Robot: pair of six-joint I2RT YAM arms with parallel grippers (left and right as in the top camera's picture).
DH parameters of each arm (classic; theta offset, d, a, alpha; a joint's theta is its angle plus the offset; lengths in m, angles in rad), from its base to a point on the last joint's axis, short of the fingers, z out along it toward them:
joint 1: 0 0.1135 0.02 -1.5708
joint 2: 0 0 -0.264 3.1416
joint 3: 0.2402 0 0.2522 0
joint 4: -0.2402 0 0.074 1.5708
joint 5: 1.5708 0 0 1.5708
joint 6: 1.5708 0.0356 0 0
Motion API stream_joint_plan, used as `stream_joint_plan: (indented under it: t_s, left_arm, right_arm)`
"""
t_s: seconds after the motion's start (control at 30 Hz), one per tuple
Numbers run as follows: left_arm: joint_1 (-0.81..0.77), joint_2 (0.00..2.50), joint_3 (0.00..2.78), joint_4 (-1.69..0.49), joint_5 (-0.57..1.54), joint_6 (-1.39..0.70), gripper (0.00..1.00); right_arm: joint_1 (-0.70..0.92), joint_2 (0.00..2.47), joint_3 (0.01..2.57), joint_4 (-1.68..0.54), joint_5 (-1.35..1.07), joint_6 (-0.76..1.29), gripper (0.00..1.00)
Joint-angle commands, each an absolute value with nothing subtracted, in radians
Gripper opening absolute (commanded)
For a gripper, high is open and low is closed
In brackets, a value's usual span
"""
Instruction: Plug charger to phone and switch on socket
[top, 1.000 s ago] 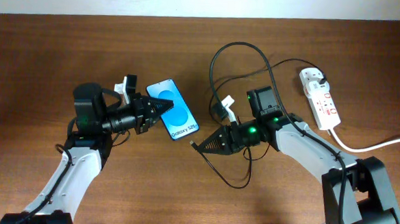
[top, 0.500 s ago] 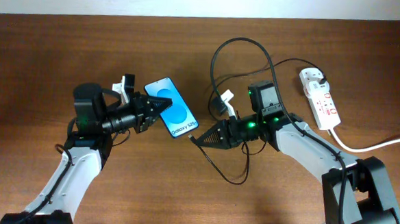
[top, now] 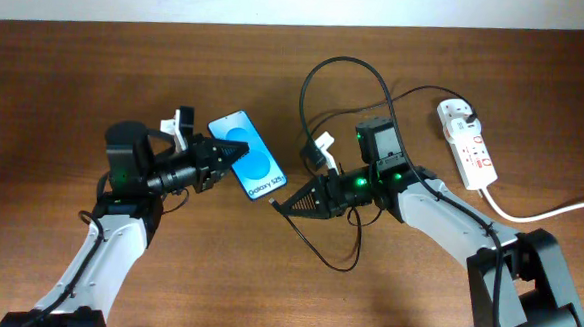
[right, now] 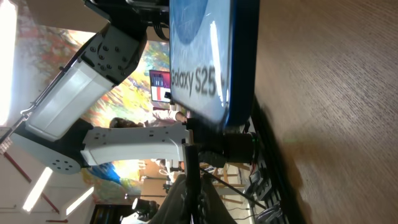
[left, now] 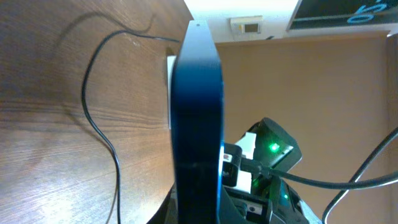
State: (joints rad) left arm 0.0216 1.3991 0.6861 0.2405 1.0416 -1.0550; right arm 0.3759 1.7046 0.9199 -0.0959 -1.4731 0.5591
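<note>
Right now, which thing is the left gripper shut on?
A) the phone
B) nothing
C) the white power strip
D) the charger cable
A: the left gripper is clamped on the phone at its edge, holding it raised off the table, while the right gripper pinches the charger.

Brown wooden table point(top: 56, 71) (pale wall point(top: 280, 1) beyond).
</note>
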Motion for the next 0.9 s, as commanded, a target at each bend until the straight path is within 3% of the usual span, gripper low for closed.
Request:
stream_joint_plan:
  t_s: [0.0,0.87]
  left_arm:
    - [0.03,1.393,0.703,0.249,1.051,-1.031,0.0]
    - [0.03,1.393,0.703,0.193,1.092,-0.991,0.0]
  right_arm:
    - [0.379,1.689,0.933,-0.092,-1.502,0.558,0.04]
    - [0.373,1.689,0.933,-0.093,-1.452,0.604,0.04]
